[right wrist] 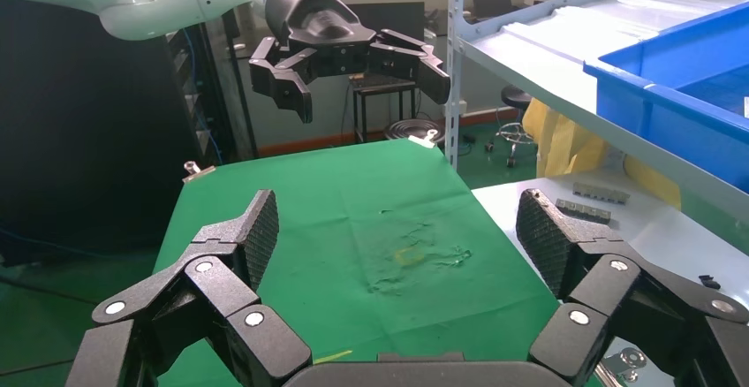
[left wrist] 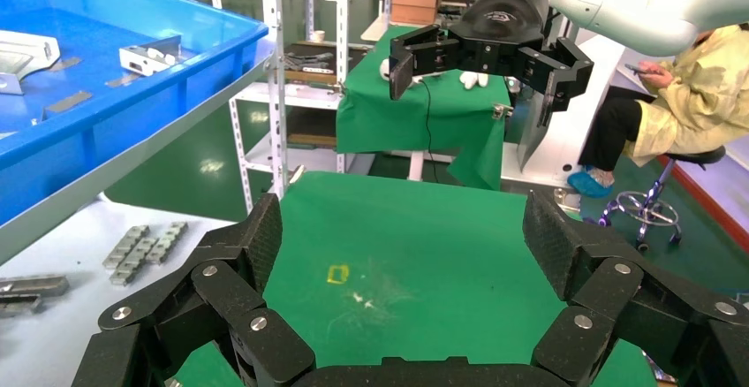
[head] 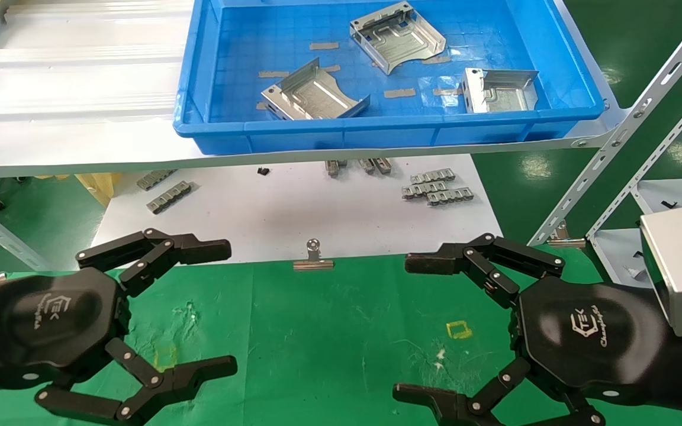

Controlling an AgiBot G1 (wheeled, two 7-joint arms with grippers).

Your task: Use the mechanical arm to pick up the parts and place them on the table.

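Three silvery stamped sheet-metal brackets [head: 397, 36] lie in your blue plastic tray [head: 211, 127] at upper centre, well beyond both black hexagonal-palmed grippers, left [head: 216, 307] and right [head: 415, 325], spread wide and empty over the green-clothed table [head: 329, 331].

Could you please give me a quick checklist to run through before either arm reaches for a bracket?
1. Left gripper open and empty: ok.
2. Right gripper open and empty: ok.
3. Three brackets lie in the blue bin, e.g. the nearest bracket: ok.
4. Brackets lie apart, not stacked: ok.
5. Green table between the grippers bare for placing: ok.
6. Bin sits on the raised shelf, above the grippers; clear reach path: cannot tell.
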